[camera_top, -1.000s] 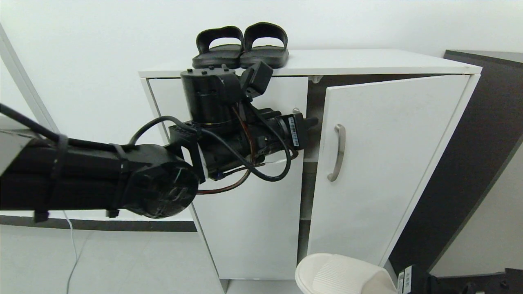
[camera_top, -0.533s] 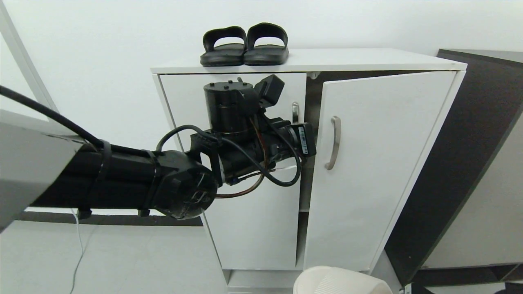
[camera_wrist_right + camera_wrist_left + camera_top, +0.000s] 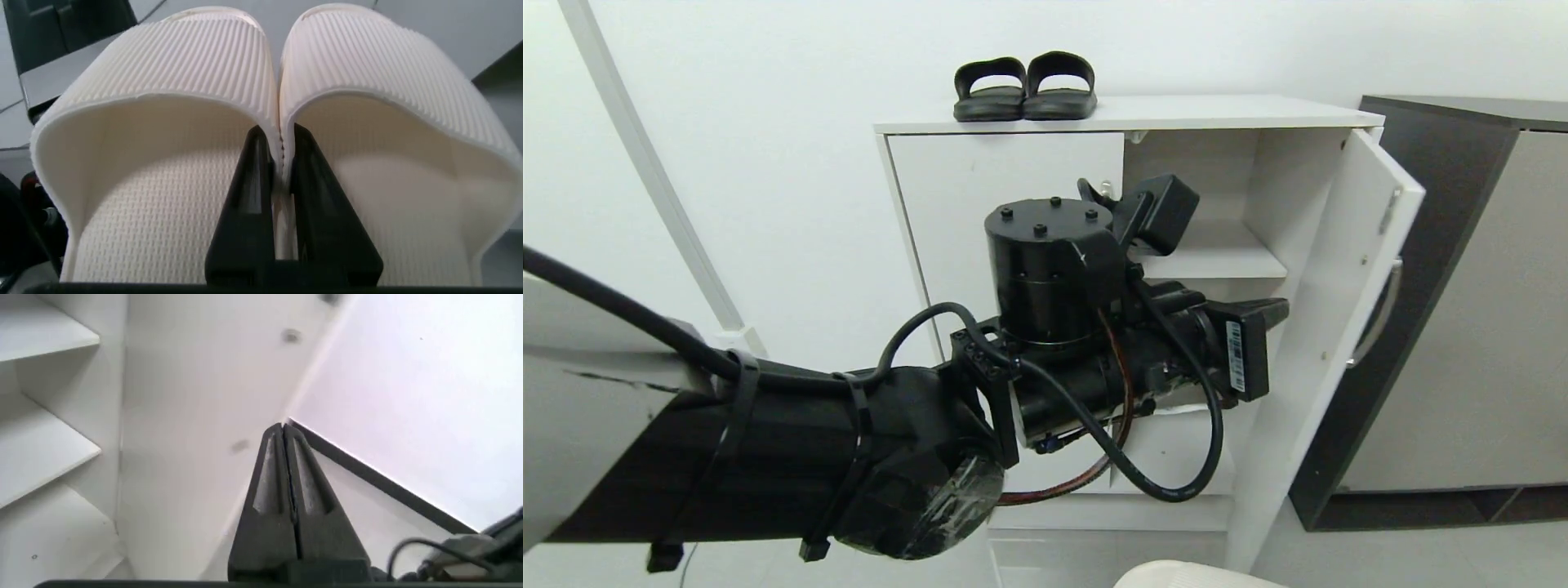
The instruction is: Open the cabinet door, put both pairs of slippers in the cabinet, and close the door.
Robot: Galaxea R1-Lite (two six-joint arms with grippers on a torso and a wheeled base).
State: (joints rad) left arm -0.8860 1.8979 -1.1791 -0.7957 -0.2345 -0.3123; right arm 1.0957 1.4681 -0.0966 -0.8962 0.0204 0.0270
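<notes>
Since the earlier frames, the cabinet's (image 3: 1005, 212) right-hand door (image 3: 1327, 343) has swung from barely ajar to wide open. Your left arm has come forward with it, and the head camera has shifted as well.

You now have that arm stretched across the front of the cabinet at mid height. The forearm runs in from the lower left, with the wrist turned so the left gripper (image 3: 1274, 309) points sideways at the inner face of the open door. Its tip is just beside the panel, but you cannot tell whether it touches. In the left wrist view, the left gripper (image 3: 283, 469) has its two fingers pressed flat together with nothing between them.

The door's handle (image 3: 1376, 322) faces away from you on the outer side, and a bare shelf (image 3: 1217, 261) shows in the opened compartment. The left-hand door (image 3: 980, 188) is closed.

The pair of black slippers (image 3: 1025, 90) sits side by side on the cabinet top, above the closed door, with the toes toward the wall.

Your right gripper (image 3: 278, 155) is clamped on the cream slippers (image 3: 204, 106), pinching the two inner edges together so the pair hangs as one. An edge of the cream slippers (image 3: 1184, 574) shows at the bottom of the head view, below the open door.
</notes>
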